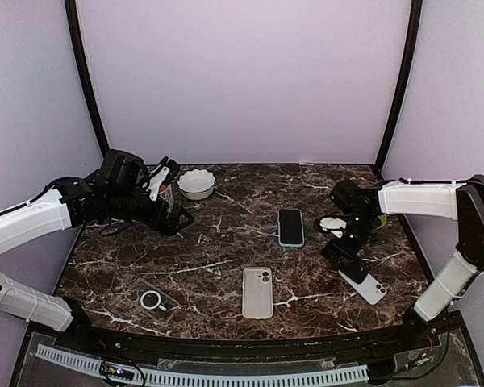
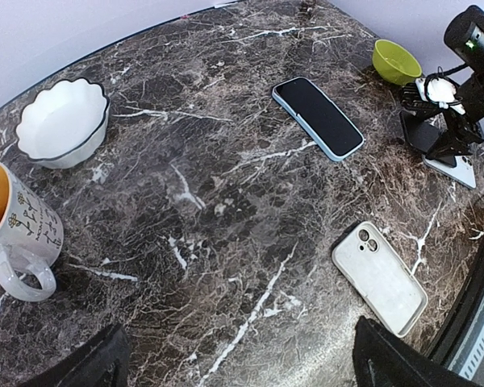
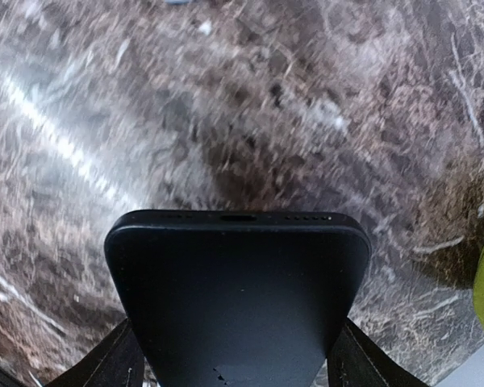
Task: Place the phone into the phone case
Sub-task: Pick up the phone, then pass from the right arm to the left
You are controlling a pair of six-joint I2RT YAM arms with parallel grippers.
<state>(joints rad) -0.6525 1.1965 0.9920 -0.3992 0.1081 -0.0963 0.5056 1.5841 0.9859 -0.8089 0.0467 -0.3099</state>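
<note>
My right gripper [image 1: 344, 256] is shut on a black phone [image 3: 238, 290], gripping it by its two long sides above the right part of the table. The phone's port edge points toward the wrist camera. A white phone case [image 1: 257, 292] lies flat at the front centre, camera cut-out to the back, also in the left wrist view [image 2: 381, 276]. A clear case with a round ring [image 1: 153, 300] lies at the front left. My left gripper [image 1: 176, 216] hangs open over the back left, its fingers [image 2: 395, 363] with nothing between them.
A phone in a blue case [image 1: 290, 226] lies screen up mid-table. A white slab-shaped phone or case [image 1: 365, 285] lies under the right gripper. A white bowl [image 1: 197, 184] and a mug [image 2: 16, 230] stand back left, a green bowl [image 2: 396, 60] back right.
</note>
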